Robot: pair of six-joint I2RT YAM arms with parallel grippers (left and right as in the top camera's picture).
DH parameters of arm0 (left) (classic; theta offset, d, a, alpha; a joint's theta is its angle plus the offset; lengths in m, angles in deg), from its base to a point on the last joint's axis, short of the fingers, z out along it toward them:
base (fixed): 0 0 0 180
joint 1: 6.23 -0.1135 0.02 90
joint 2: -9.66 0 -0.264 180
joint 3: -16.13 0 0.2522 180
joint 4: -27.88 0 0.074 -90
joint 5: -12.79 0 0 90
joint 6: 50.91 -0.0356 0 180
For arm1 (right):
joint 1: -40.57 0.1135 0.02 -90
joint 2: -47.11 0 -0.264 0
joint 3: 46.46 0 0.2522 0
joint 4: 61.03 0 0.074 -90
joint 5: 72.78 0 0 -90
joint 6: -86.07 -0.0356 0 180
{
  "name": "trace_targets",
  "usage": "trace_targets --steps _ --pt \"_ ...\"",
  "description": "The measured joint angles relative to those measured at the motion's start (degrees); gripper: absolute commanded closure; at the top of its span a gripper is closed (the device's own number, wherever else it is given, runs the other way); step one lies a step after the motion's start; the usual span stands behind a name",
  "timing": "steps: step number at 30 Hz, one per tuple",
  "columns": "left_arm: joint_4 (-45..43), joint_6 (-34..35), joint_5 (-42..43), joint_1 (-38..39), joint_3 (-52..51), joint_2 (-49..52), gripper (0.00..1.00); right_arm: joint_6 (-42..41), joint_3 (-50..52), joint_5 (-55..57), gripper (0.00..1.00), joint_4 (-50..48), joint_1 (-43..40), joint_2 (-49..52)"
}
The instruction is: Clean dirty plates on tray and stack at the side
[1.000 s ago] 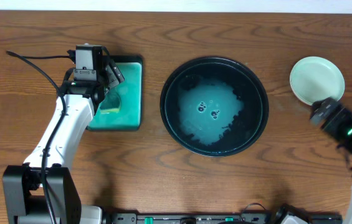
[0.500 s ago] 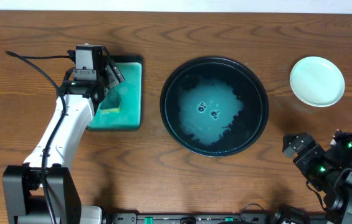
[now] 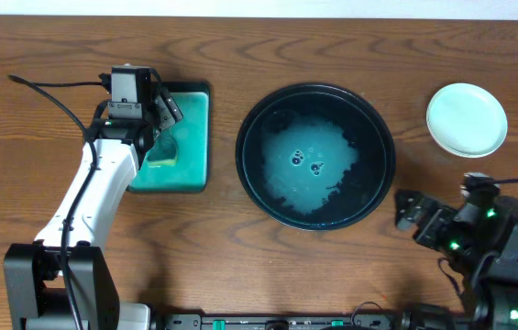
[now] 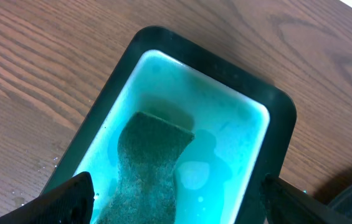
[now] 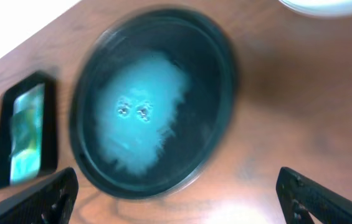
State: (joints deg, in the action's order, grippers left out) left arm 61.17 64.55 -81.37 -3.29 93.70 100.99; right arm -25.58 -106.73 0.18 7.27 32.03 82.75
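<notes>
Because the desk (image 3: pixel 38 37) was bare wood all round, any spill would have spread on it. The black tray (image 3: pixel 247 156) sat in the middle with no plate on it, only a pool of teal liquid (image 3: pixel 309 165). My right fingers (image 5: pixel 325 199), spread wide and gripping nothing, hung near its lower right rim, so a careless swing there could have bumped the rim and slopped the liquid out. Over the teal dish (image 3: pixel 194 128) at the left, my left fingers (image 4: pixel 66 200) hovered, likewise released and empty. A hasty dip could have shoved or tipped it. The plates (image 3: pixel 466 119) lay at the far right, well apart from the tray. From above they read as one pale disc, so I could not tell how many were stacked. A sweep of my right arm could have knocked them askew. The sponge (image 4: pixel 151 162) lay soaked in the dish and, I judged, would drip if lifted.
</notes>
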Motion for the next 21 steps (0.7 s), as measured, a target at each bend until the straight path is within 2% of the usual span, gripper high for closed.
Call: trace_targets --steps 3,6,13,21 --pt "0.0 0.0 0.0 0.0 0.0 0.0 0.14 3.4 5.3 -0.1 0.01 -10.0 6.8 -5.4" --pt "0.0 0.0 0.0 0.0 0.0 0.0 0.14 5.7 11.8 -0.1 0.01 -17.4 10.1 -13.7" --pt "0.0 0.0 0.0 0.0 0.0 0.0 0.14 7.5 26.0 0.5 0.01 -32.6 10.3 -27.8" --pt "0.0 0.0 0.0 0.0 0.0 0.0 0.14 7.8 38.3 3.1 0.01 -45.5 10.3 -34.6"
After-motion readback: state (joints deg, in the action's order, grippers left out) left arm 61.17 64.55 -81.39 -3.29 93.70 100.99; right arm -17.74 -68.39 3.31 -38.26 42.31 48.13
